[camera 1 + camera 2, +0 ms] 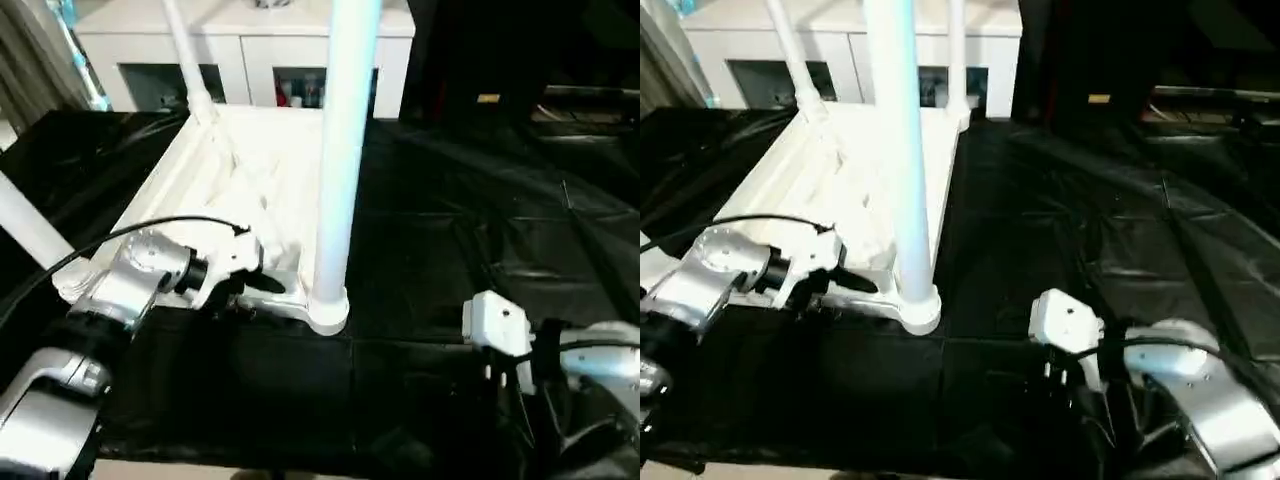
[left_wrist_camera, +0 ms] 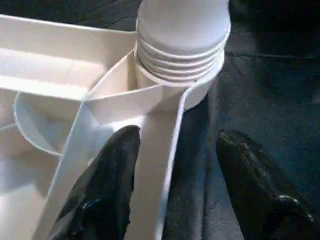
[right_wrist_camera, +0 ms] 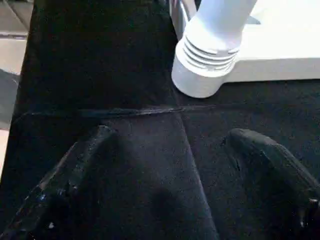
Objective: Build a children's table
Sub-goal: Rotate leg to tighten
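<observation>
The children's table top (image 1: 215, 190) lies underside up on a black sheet, its ribs showing. One white leg (image 1: 340, 150) stands upright in the near corner socket (image 1: 328, 308). Another leg (image 1: 185, 60) rises from a far corner, a further leg (image 1: 956, 50) from the other far corner, and one leg (image 1: 25, 225) slants off at the left. My left gripper (image 2: 175, 180) straddles the top's near rim beside that socket. One finger (image 2: 107, 185) is inside the rim and the other is outside over the sheet, the jaws apart. My right gripper (image 3: 170, 165) hovers open over the sheet, facing the socket.
A white cabinet (image 1: 250, 60) with open shelves stands behind the work surface. The black sheet (image 1: 480, 200) stretches wrinkled to the right of the top. The sheet's front edge (image 1: 200, 470) runs just below my arms. My left arm's cable (image 1: 130, 232) arcs over the rim.
</observation>
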{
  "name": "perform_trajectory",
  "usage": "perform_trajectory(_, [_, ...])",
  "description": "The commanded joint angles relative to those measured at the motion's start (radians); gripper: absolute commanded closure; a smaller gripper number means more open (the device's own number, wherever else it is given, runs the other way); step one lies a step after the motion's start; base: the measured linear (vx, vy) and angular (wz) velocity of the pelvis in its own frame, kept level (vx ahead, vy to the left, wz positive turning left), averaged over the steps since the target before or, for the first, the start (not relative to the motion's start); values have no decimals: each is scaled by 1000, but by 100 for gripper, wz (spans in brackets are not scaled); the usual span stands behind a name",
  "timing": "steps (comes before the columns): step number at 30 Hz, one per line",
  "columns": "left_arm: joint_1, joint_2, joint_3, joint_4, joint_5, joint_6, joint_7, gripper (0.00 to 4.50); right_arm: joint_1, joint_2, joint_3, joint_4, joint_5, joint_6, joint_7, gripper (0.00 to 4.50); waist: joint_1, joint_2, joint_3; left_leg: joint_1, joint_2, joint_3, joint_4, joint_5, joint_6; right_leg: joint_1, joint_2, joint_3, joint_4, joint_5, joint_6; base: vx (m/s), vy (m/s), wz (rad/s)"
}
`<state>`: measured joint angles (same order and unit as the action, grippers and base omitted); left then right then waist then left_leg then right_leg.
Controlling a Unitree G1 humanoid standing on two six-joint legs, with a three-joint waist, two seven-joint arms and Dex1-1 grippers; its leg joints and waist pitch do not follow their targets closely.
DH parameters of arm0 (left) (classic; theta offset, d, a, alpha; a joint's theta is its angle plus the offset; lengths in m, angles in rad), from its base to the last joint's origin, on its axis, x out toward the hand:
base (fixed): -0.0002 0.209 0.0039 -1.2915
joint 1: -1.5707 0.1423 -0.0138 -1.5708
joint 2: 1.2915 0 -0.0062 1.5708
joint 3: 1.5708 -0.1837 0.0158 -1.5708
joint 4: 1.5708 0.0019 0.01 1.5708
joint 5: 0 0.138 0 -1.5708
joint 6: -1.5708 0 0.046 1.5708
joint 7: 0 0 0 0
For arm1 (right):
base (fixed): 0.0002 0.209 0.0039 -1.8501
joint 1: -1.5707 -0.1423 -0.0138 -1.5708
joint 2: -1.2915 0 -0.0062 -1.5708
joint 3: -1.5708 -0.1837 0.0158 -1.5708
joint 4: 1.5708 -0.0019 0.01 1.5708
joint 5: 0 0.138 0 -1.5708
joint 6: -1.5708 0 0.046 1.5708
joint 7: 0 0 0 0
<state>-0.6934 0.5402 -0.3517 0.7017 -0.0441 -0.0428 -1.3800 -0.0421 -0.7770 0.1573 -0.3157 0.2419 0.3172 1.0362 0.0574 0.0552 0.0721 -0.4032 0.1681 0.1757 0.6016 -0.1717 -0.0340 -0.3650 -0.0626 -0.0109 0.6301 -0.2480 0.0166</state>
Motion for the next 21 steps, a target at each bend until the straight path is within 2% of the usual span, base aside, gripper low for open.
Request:
perform_trajectory(1, [-24,-1,-10,41,26,-33,-1,205,-7,-12,-10,-23,6,1,15,61,2,-14,-61,31,64,-23,-70,-150,109,26,-82,31,-68,58,-302,0,0,0])
perform_trajectory(4, [-49,-3,-25,91,61,-75,5,225,-11,-17,-10,-20,6,-2,21,61,4,-13,-61,32,64,-22,-70,-155,112,26,-82,30,-69,60,-301,0,0,0])
perform_trajectory(7, [-67,-1,-37,127,81,-103,3,246,-12,-25,-10,-17,8,-6,24,61,4,-14,-60,33,65,-22,-72,-177,102,26,-83,31,-72,31,-299,0,0,0])
perform_trajectory(8, [-72,0,-37,139,84,-112,3,256,-11,-27,-12,-18,9,-6,25,61,4,-11,-59,33,66,-23,-74,-181,98,25,-83,30,-72,22,-301,0,0,0])
perform_trajectory(10, [-81,0,-37,154,88,-123,4,279,-9,-29,-13,-21,9,-5,25,61,3,-11,-58,33,67,-22,-74,-185,95,25,-85,31,-73,23,-306,0,0,0])
perform_trajectory(12, [-90,-1,-34,172,98,-139,3,283,-7,-30,-14,-26,9,-2,24,61,3,-10,-58,34,68,-22,-74,-187,93,25,-84,31,-72,32,-309,0,0,0])
perform_trajectory(13, [-93,-1,-34,179,102,-146,2,305,-5,-30,-14,-30,9,-1,23,61,3,-9,-58,34,68,-23,-74,-187,93,25,-84,31,-72,34,-310,0,0,0])
perform_trajectory(14, [-94,0,-34,181,102,-147,2,305,-4,-31,-14,-32,9,0,23,61,3,-9,-58,34,68,-22,-75,-187,93,25,-84,31,-72,42,-312,0,0,0])
perform_trajectory(15, [-98,0,-36,189,109,-155,0,324,-1,-31,-15,-33,8,0,23,61,3,-9,-58,33,68,-23,-74,-185,94,26,-85,31,-71,47,-313,0,0,0])
perform_trajectory(16, [-101,0,-39,197,115,-160,-4,327,2,-32,-17,-33,7,-1,23,61,3,-6,-58,34,68,-23,-75,-187,94,25,-83,30,-71,47,-313,0,0,0])
perform_trajectory(18, [-107,0,-42,216,125,-177,-5,336,5,-34,-19,-34,7,0,21,61,4,-6,-58,35,68,-23,-74,-194,91,25,-83,31,-72,44,-315,0,0,0])
perform_trajectory(19, [-110,-1,-42,226,129,-185,-4,363,6,-34,-19,-35,7,0,20,61,4,-7,-58,36,68,-23,-75,-198,89,25,-84,31,-72,43,-316,0,0,0])
perform_trajectory(21, [-115,-3,-43,244,136,-199,-5,369,5,-36,-19,-33,7,-2,18,61,4,-6,-58,36,69,-23,-76,-198,87,25,-85,31,-72,49,-318,0,0,0])
